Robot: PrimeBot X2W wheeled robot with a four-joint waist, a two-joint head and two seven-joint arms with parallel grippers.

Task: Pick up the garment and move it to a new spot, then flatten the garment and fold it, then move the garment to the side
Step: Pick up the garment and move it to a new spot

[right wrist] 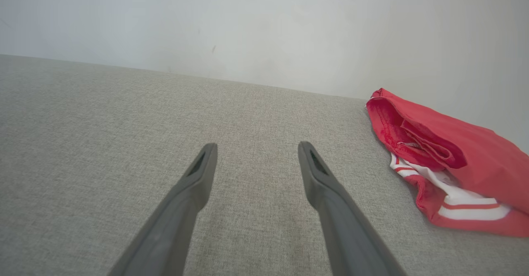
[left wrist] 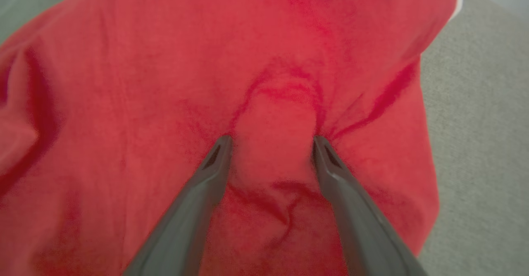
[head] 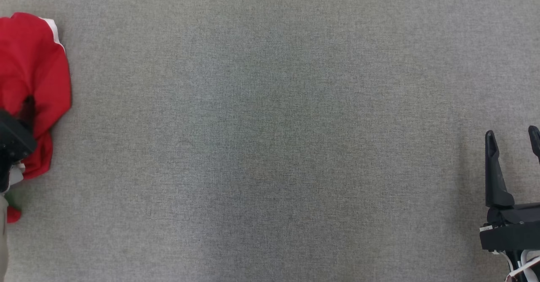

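Left gripper (left wrist: 271, 141) first: my two long dark fingers (left wrist: 186, 218) stand wide apart and slant down into the garment (left wrist: 124, 102). Their tapered tips press against the red cloth, and a soft rounded ridge of it bulges up between them, not pinched. Dark creases fan outward from each tip across the garment. From my head camera, this wrist's black blocky housing lies over the garment's near edge, where the cloth sinks into a shadowed fold.

My right gripper (head: 512, 134) hangs well apart from the garment, far across the grey surface (head: 270, 147) on the side away from it. Its fingers point the same way as the garment's long side and are spread just as wide, with nothing between them. Along that wrist's own view the fingers hover low over bare weave, and another red garment lies off to their right.

I see the garment as a crumpled heap, bright red, smooth and matte, thin enough to slump into rounded lobes. One end of the other garment shows a stitched hem curling around an opening. Below that hem runs a white band (right wrist: 454, 201) crossed by thin red stripes, and a sliver of white edging peeks from the crumpled garment's far corner in my head view. Under the garment the grey surface is a flat, coarse, evenly woven fabric, faintly mottled. Behind the garment rises a pale, plain wall (right wrist: 248, 20)
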